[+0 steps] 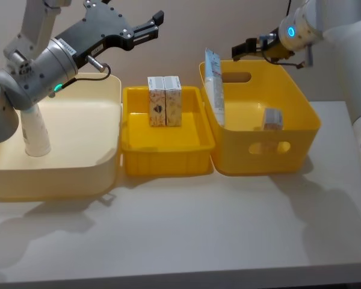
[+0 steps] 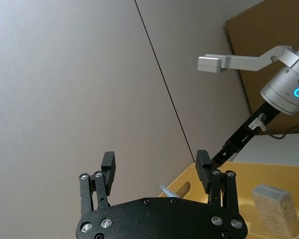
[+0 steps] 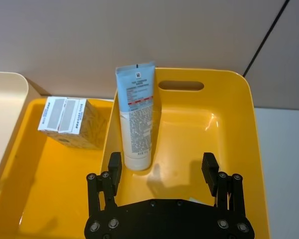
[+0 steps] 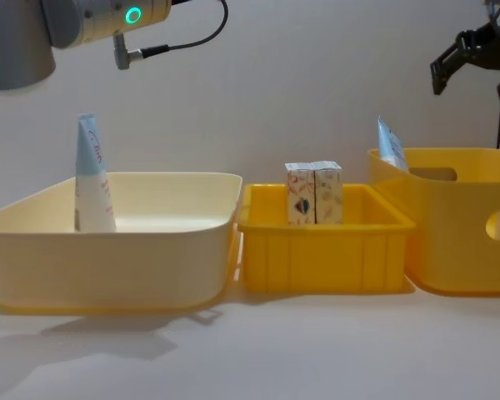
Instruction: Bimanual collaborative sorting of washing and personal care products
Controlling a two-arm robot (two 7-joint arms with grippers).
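Both grippers are held high and empty with jaws spread wide: the left gripper [image 1: 150, 24] above the gap between the cream bin [image 1: 102, 90] and the shallow yellow tray [image 1: 168, 144], the right gripper [image 1: 243, 48] over the far rim of the deep yellow bin [image 1: 301, 102]. One tube [image 1: 35, 132] is stood upright in the cream bin, and two boxes [image 1: 164, 101] are stood touching side by side in the tray. A second tube [image 3: 136, 117] is leaned against the deep bin's left wall with a small box [image 1: 272, 119] near its right wall (presumably unsorted), and the tall walls would hinder a reach.
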